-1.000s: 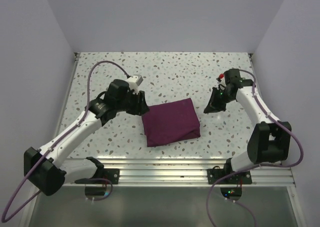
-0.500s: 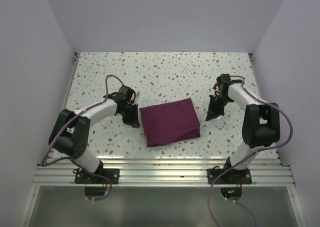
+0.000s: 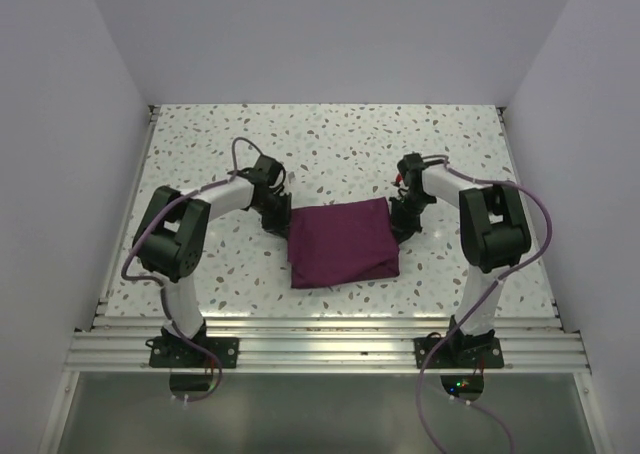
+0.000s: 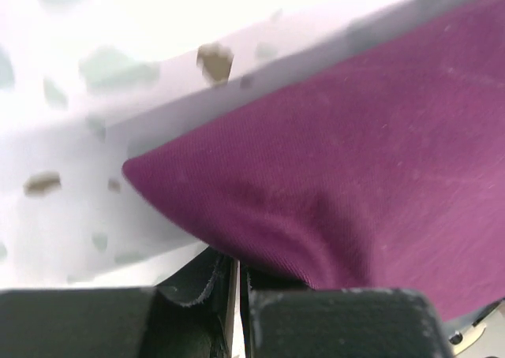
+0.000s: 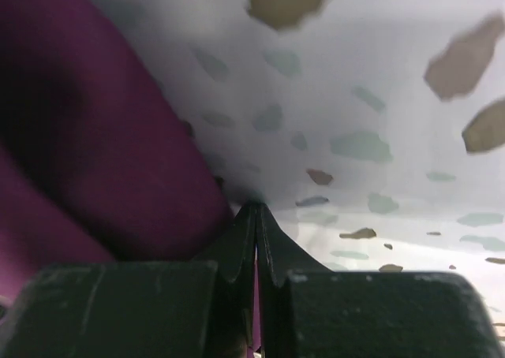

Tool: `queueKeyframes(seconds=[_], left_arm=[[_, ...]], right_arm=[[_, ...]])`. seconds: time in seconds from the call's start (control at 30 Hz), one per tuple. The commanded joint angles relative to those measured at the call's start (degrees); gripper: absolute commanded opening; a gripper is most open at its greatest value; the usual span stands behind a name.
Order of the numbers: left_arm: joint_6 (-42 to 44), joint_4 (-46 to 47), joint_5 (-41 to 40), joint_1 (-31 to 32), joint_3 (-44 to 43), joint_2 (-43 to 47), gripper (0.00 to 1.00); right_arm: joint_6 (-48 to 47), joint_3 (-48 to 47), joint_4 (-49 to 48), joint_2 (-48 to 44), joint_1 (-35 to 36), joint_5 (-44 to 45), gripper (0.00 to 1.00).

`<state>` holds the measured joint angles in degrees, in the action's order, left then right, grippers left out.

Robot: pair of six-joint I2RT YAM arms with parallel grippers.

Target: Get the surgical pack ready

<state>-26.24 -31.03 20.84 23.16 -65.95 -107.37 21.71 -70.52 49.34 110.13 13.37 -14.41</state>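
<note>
On the near half of the white speckled counter [image 3: 330, 144], about midway between its left and right edges, lies the surgical pack, a dark purple cloth folded into a flat rectangular bundle [image 3: 340, 242]. Its far edge runs roughly level with the two grippers, and its near edge is slightly skewed to the counter's near edge. Nothing but cloth shows; whatever is inside the folds is hidden.

The left gripper [image 3: 279, 219] is low at the bundle's far-left corner. In the left wrist view its black fingers are drawn together to a thin slit, right at the edge of the cloth, whose rounded corner juts over the counter just beyond them. Whether any fabric is pinched cannot be told.

The right gripper [image 3: 397, 224] sits low at the bundle's far-right corner. Its fingers are pressed fully together, the tips on the counter just beside the cloth's fold. Whether they nip the fabric cannot be told.
</note>
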Motion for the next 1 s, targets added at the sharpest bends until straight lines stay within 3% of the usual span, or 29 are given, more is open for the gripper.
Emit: queueKeyframes(seconds=[0.0, 0.13, 0.3, 0.5, 0.67, 0.73, 0.83, 0.87, 0.9, 0.93, 0.97], left_arm=[[1.7, 1.3, 1.5, -0.5, -5.8, -3.6, 0.08], [2.9, -1.0, 2.0, -1.1, -14.5, -8.3, 0.09], [3.0, -3.0, 1.2, -3.5, -19.6, -11.7, 0.14], [3.1, -1.8, -0.9, -9.5, -15.6, -9.4, 0.38], [4.1, -0.8, -1.7, -12.5, -11.0, -2.4, 0.6], [3.8, -0.1, -1.6, -12.8, -8.1, 0.3, 0.64], [3.0, 1.0, -1.9, -12.9, -3.7, 6.6, 0.77], [2.3, 1.3, -2.3, -12.9, -2.4, 9.6, 0.88], [1.8, 1.7, -2.5, -12.9, -0.3, 11.2, 1.0], [1.0, 2.8, -2.2, -12.9, 1.0, 14.4, 1.0], [0.7, 3.4, -2.1, -12.9, 2.0, 15.9, 1.0]], right_arm=[[1.8, -7.2, -2.2, 3.3, 1.0, -0.9, 0.0], [2.3, -13.6, -0.7, 7.3, 1.7, -1.8, 0.0], [3.2, -23.4, 0.9, 13.7, 2.2, -2.8, 0.0], [3.8, -30.9, 4.8, 17.8, 2.0, 2.2, 0.0], [1.6, -26.6, 7.1, 11.9, -0.8, 9.0, 0.01], [0.4, -24.2, 7.5, 8.6, -1.7, 11.7, 0.04], [-1.1, -19.7, 8.9, 1.3, -2.9, 14.2, 0.32], [-1.7, -16.9, 9.1, -0.4, -3.0, 15.9, 0.48], [-1.7, -15.4, 9.2, -3.7, -2.9, 15.7, 0.58], [-1.8, -14.0, 9.0, -5.2, -2.9, 15.1, 0.78], [-2.0, -11.0, 8.1, -6.5, -2.8, 14.5, 0.89]])
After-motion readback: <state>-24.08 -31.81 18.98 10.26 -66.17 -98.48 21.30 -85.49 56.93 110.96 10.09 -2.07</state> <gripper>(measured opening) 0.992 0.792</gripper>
